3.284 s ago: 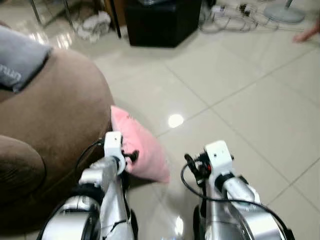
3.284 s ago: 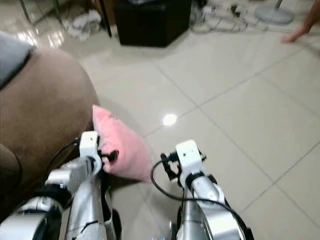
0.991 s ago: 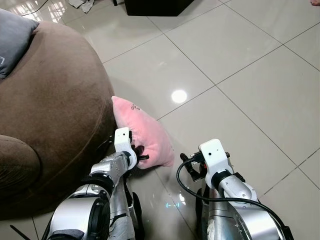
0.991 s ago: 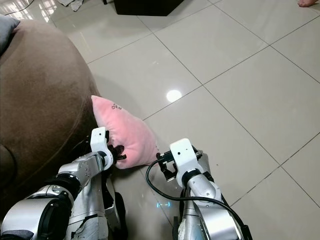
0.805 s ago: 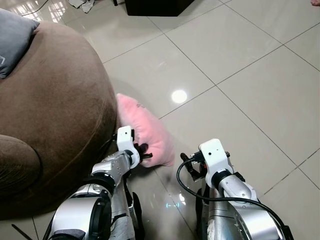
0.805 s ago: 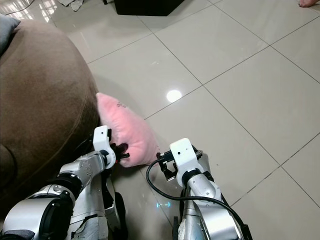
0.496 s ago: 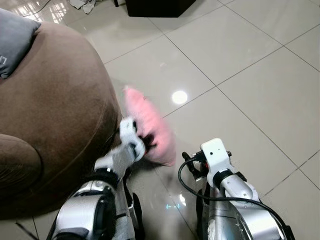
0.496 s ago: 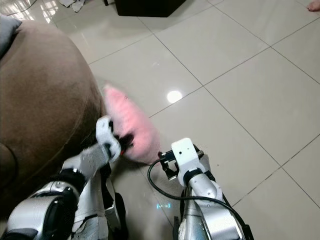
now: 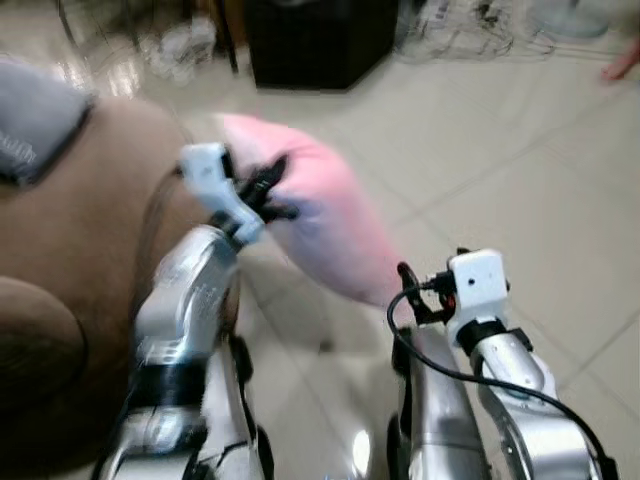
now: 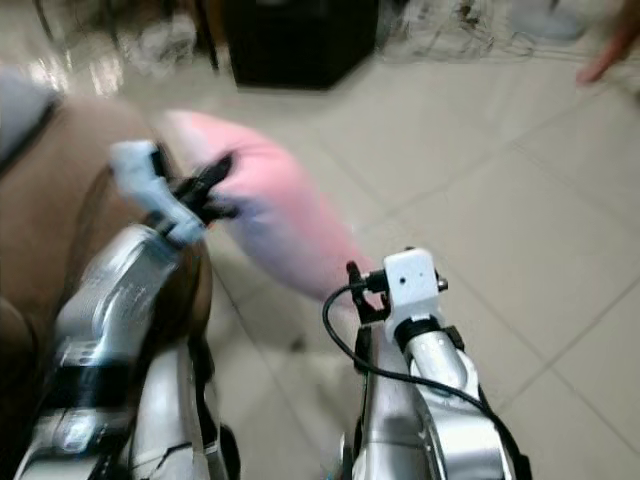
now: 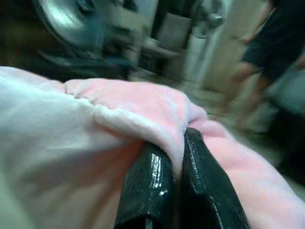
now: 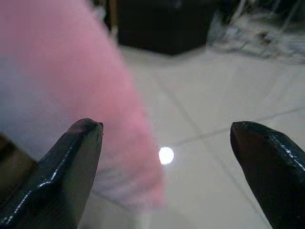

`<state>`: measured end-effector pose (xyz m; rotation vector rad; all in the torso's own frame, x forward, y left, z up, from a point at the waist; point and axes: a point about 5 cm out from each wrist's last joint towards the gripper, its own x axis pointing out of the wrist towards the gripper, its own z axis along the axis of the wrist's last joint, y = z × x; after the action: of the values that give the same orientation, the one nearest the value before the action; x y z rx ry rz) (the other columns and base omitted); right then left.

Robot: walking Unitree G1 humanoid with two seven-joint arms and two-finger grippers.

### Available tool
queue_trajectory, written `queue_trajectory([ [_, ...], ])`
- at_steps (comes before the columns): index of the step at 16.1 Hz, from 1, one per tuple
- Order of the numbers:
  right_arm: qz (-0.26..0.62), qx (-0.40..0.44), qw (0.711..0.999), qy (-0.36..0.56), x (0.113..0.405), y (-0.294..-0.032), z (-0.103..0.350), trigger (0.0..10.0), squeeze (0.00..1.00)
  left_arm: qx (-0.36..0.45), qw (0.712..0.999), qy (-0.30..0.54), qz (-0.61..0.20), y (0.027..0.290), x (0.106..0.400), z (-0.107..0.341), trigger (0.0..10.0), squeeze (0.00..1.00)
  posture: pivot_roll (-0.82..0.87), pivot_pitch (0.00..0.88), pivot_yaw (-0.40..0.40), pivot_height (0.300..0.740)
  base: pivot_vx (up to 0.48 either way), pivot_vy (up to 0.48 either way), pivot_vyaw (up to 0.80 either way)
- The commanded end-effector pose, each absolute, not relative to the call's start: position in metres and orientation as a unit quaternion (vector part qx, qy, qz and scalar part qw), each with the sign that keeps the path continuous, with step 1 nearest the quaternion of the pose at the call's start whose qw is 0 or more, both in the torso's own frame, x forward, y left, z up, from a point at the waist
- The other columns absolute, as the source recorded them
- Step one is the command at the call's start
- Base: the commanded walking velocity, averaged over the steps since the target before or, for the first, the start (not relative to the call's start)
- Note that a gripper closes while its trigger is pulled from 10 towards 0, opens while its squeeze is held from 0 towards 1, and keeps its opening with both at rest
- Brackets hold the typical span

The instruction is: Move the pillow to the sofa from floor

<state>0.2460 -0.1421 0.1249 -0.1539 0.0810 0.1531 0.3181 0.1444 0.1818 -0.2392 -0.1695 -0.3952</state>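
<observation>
Pale floor tiles (image 9: 560,180) spread beside the brown sofa (image 9: 80,260), next to whose rounded arm the left end effector (image 9: 268,192), pinched tight on a fold of the pink pillow (image 9: 335,220), holds it aloft, the soft, light cushion sagging toward the wide-open right end effector (image 12: 167,157).

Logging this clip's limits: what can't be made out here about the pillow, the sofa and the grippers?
- Pillow: motion blur in both eye views smears its outline and lower corner.
- Sofa: cut by the left edge; seat hidden.
- Left gripper: shut on a pillow fold; depth of bite hidden by fabric.
- Right gripper: open; pillow ahead blurred.
</observation>
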Motion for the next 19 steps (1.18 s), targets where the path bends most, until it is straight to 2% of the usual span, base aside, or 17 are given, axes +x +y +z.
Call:
queue_trajectory([
  [1, 0.057, -0.081, 0.995, 0.016, 0.250, -0.144, 0.133, 10.0, 0.00, -0.068, 0.978, -0.109, -0.163, 0.152, 0.310, 0.184, 10.0, 0.00, -0.09, 0.010, 0.049, 0.515, 0.000, 0.000, 0.00],
  [4, 0.042, -0.082, 0.996, -0.015, 0.256, -0.148, 0.145, 10.0, 0.00, 0.004, 0.981, -0.114, -0.154, 0.153, 0.296, 0.177, 10.0, 0.00, -0.08, 0.008, 0.034, 0.535, 0.000, 0.000, 0.00],
  [7, 0.031, -0.082, 0.996, -0.035, 0.263, -0.153, 0.154, 10.0, 0.00, 0.072, 0.983, -0.136, -0.097, 0.154, 0.289, 0.173, 10.0, 0.00, -0.07, 0.011, 0.017, 0.565, 0.000, 0.000, 0.00],
  [10, 0.026, -0.082, 0.996, -0.033, 0.268, -0.153, 0.156, 10.0, 0.00, 0.057, 0.981, -0.139, -0.125, 0.145, 0.287, 0.174, 10.0, 0.00, -0.07, 0.025, 0.012, 0.595, 0.000, 0.000, 0.00],
  [19, 0.033, -0.069, 0.997, -0.027, 0.272, -0.147, 0.155, 10.0, 0.00, 0.051, 0.982, -0.142, -0.116, 0.137, 0.294, 0.177, 10.0, 0.00, -0.08, 0.022, 0.016, 0.665, 0.000, 0.000, 0.00],
])
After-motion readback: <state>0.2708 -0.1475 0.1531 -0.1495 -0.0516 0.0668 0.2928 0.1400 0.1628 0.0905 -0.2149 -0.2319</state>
